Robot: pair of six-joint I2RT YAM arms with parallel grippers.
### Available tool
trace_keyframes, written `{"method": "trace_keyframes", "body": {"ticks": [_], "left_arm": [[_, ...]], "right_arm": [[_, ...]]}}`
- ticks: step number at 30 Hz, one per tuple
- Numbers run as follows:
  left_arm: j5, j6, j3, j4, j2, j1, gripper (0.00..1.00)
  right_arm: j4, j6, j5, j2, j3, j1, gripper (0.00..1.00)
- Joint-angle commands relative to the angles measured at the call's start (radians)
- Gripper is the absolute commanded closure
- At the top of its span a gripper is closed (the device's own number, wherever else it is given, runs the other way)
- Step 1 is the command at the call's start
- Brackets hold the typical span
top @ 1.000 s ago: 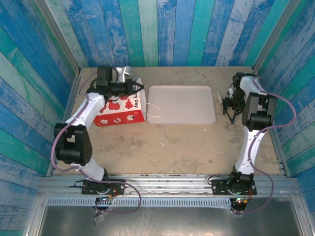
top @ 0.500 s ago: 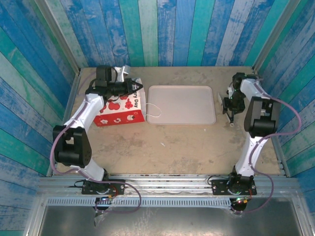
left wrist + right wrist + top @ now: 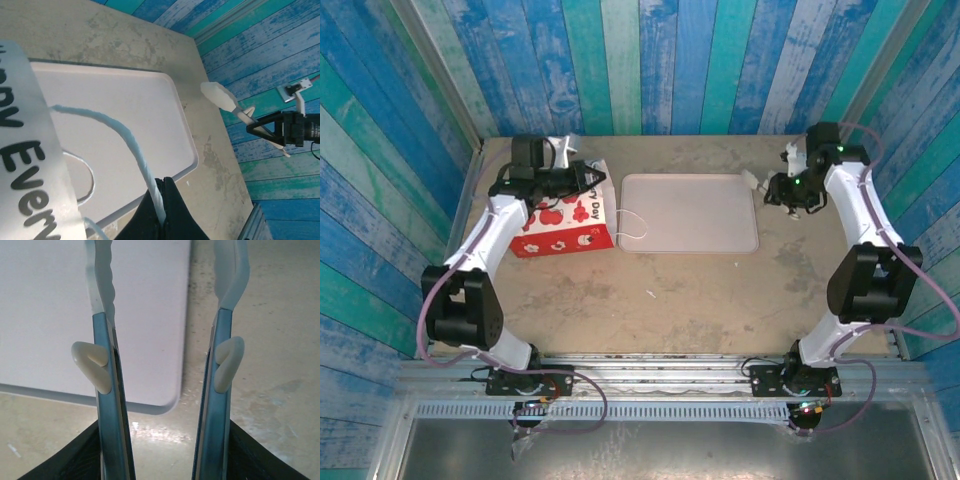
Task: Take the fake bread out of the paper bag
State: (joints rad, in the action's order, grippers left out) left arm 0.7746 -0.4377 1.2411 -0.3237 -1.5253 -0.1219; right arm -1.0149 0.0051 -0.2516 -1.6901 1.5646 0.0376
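Right gripper [image 3: 790, 188]: swung inward — clamping blue white-tipped tongs [image 3: 107, 390], pale pink rectangular tray [image 3: 690, 212] ahead.
Left gripper [image 3: 162, 200]: pinching white cord [image 3: 135, 150] of red-and-white paper bag [image 3: 560, 228].

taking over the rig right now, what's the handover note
Left gripper: shut on the white cord handle of the paper bag.
Right gripper: holding tongs, tips apart, at the pink tray's right edge.
Bag sits left of the tray.
Done: handle pinched, tongs in hand.
Left: all the fake bread; none on the tray yet.
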Motion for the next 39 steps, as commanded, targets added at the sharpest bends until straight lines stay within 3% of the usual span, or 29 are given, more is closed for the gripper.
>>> {"method": "trace_keyframes", "body": {"ticks": [1, 7, 12, 21, 28, 33, 39], "left_arm": [[-0.040, 0.052, -0.007, -0.053, 0.125, -0.005, 0.97], [-0.094, 0.121, -0.009, -0.169, 0.195, 0.002, 0.99], [-0.152, 0.138, -0.016, -0.217, 0.261, 0.002, 0.98], [-0.219, 0.120, -0.045, -0.229, 0.301, 0.002, 0.98], [-0.329, 0.107, -0.073, -0.184, 0.371, 0.002, 1.00], [-0.383, 0.120, -0.087, -0.187, 0.407, 0.002, 1.00], [-0.355, 0.100, -0.082, -0.170, 0.390, 0.002, 1.00]], "right_arm": [[0.033, 0.008, -0.135, 0.074, -0.034, -0.036, 0.46], [0.173, 0.023, -0.318, 0.181, -0.167, -0.135, 0.47], [0.249, 0.008, -0.409, 0.211, -0.239, -0.277, 0.48], [0.303, -0.010, -0.372, 0.175, -0.283, -0.537, 0.49], [0.375, 0.045, -0.326, 0.055, -0.229, -0.670, 0.51], [0.396, 0.067, -0.321, -0.034, -0.173, -0.719, 0.51], [0.476, 0.128, -0.329, -0.068, -0.166, -0.772, 0.51]]}}
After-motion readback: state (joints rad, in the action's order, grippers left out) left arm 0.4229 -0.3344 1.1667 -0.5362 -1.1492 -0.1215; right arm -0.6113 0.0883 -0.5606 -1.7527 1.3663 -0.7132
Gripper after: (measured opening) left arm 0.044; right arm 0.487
